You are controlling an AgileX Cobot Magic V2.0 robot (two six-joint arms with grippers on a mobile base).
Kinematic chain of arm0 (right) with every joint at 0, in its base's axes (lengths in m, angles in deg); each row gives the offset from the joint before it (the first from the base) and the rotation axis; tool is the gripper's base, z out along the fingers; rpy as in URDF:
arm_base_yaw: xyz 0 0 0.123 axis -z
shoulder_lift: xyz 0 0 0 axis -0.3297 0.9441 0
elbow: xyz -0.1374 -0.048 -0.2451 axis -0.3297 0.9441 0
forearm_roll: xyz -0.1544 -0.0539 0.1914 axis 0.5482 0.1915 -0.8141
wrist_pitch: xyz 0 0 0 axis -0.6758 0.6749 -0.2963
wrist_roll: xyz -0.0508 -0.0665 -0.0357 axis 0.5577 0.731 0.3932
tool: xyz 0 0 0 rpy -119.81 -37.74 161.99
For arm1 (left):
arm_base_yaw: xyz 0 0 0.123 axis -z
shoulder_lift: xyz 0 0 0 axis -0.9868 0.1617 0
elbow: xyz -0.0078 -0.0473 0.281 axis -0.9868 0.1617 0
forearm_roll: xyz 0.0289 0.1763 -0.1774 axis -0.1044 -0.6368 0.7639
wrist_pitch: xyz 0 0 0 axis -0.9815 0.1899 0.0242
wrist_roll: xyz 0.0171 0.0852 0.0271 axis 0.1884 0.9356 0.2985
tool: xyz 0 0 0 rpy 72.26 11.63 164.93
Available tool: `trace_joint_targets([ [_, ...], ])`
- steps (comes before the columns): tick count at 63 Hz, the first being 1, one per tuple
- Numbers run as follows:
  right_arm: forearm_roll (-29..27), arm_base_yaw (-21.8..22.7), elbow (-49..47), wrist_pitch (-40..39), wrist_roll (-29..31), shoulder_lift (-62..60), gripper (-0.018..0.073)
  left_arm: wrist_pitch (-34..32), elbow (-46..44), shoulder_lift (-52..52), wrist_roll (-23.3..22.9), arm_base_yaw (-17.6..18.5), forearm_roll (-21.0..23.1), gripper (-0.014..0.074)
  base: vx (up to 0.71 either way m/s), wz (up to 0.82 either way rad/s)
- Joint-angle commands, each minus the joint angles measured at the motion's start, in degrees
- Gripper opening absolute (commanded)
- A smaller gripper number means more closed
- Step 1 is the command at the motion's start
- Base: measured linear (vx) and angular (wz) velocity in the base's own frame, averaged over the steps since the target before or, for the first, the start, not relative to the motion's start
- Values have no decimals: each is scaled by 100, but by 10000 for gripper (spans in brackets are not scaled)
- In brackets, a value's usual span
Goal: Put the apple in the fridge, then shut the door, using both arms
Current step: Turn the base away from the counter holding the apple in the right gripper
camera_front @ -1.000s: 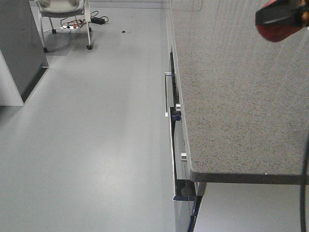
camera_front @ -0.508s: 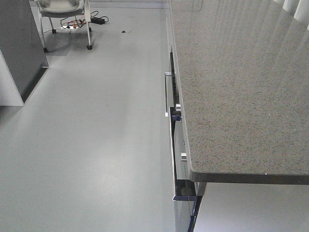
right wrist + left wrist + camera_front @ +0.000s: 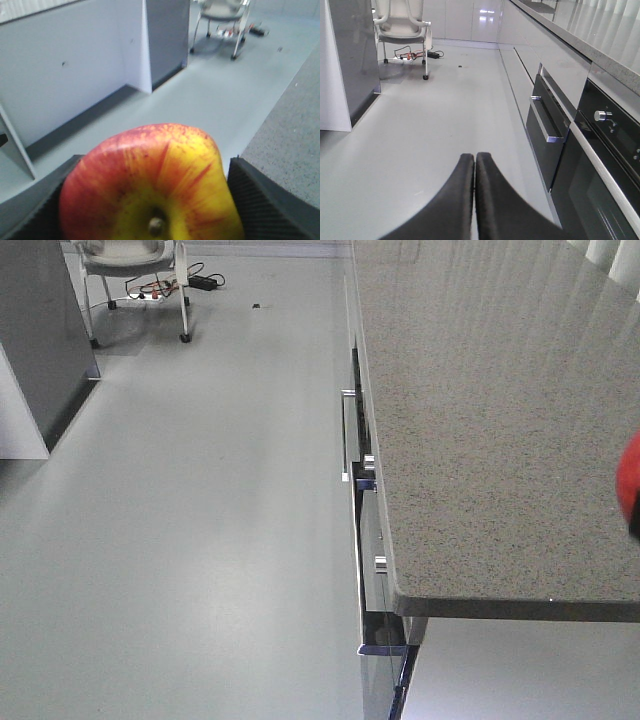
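Note:
The apple, red with a yellow patch round its stem, fills the lower half of the right wrist view. My right gripper is shut on it, a black ribbed finger pressed against each side. In the front view only a red sliver of the apple shows at the right edge, above the countertop. My left gripper is shut with nothing in it, its black fingers pressed together and pointing along the grey floor beside the ovens. The fridge and its door are out of view.
A long speckled countertop runs along the right, with built-in ovens and a bar handle beneath it. A white unit with a dark grey side stands at the left. Far back are a wheeled chair and floor cables.
Two seconds ago the apple and the right gripper were at the front view's top right corner. They left that view, and the apple now shows lower at the right edge.

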Motion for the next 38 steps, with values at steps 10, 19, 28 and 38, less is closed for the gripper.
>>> trace_joint_targets([
  [10,-362,33,748,-1040,105,-648,-6,-429,121,-36,-17,-8,-11,-6,0,0],
  [19,-452,33,748,-1029,104,-646,-3,-429,121,-36,-17,-8,-11,-6,0,0],
  [28,-452,33,748,-1029,104,-646,-3,-429,121,-36,-17,-8,-11,-6,0,0],
  [38,-452,33,748,-1029,104,-646,-3,-429,121,-36,-17,-8,-11,-6,0,0],
])
